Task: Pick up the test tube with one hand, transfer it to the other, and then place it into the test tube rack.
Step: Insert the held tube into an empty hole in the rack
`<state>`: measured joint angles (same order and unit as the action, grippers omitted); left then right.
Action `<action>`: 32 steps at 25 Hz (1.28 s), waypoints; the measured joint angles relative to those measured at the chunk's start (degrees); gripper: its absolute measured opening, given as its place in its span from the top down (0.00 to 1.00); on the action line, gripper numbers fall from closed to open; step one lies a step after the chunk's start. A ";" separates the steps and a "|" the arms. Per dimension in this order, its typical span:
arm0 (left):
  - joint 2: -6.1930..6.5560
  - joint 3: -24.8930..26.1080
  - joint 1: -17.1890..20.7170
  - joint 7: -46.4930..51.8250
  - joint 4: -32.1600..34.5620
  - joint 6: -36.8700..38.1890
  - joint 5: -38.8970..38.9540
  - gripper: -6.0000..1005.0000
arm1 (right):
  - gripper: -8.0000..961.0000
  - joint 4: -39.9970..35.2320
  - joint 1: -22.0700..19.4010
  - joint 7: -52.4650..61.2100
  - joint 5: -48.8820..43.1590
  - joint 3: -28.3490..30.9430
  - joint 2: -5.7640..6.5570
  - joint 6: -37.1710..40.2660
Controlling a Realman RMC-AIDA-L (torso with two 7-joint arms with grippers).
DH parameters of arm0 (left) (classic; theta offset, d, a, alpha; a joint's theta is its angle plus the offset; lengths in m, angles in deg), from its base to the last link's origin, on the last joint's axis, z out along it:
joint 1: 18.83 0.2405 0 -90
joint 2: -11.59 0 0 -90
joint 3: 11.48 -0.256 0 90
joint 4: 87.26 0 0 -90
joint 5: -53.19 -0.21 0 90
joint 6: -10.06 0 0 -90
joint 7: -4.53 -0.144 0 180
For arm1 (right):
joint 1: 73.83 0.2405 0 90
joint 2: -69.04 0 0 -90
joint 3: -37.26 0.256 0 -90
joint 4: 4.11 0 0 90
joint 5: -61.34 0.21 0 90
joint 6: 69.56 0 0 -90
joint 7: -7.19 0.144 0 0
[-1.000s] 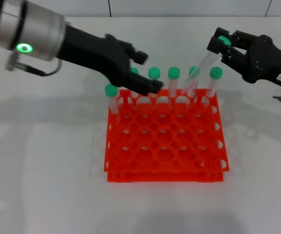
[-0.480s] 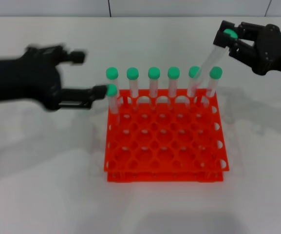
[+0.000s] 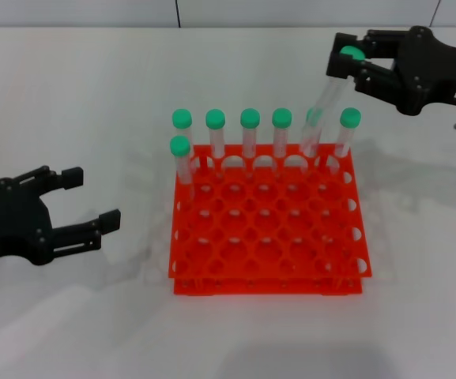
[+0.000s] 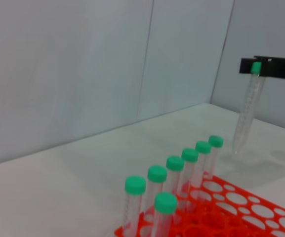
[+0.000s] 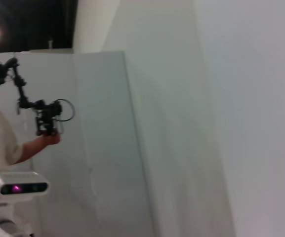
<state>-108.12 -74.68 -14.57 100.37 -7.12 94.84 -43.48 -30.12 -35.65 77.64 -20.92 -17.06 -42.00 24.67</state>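
Note:
The orange-red test tube rack (image 3: 267, 286) stands mid-table with seven green-capped tubes: six in the back row (image 3: 250, 130) and one in the second row at the left (image 3: 180, 158). My right gripper (image 3: 348, 57), with the white label, is shut on the green cap end of the test tube (image 3: 326, 99). The tube hangs tilted, its lower end just above the rack's back row near the fifth tube. My left gripper (image 3: 93, 199) is open and empty, low at the left of the rack. The left wrist view shows the held tube (image 4: 247, 111) beyond the rack (image 4: 241, 210).
The white table (image 3: 93, 95) spreads around the rack. The rack's front rows of holes hold nothing. The right wrist view shows only a wall, a white camera unit and a person (image 5: 4, 143) holding a device far off.
My left arm has drawn back from the rack's back row to the lower left, gripper open. My right gripper has shifted the held tube slightly left.

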 joint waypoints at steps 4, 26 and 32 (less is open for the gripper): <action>0.00 0.56 0.22 -8.01 -6.27 -0.44 2.15 0.12 | 0.72 -0.27 1.06 0.55 -0.20 -1.19 -0.83 -0.50; 0.39 6.14 -2.41 -18.25 -18.78 0.12 2.57 0.12 | 0.72 -0.50 4.88 -0.98 5.76 -14.64 -5.19 -13.46; 0.24 6.17 -2.67 -18.28 -19.04 -0.43 1.37 0.12 | 0.72 -1.04 5.03 -1.07 8.12 -19.16 -5.17 -15.80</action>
<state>-107.87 -68.51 -17.24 82.09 -26.16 94.41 -42.11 -31.17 -30.62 76.58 -12.80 -36.22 -47.16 8.87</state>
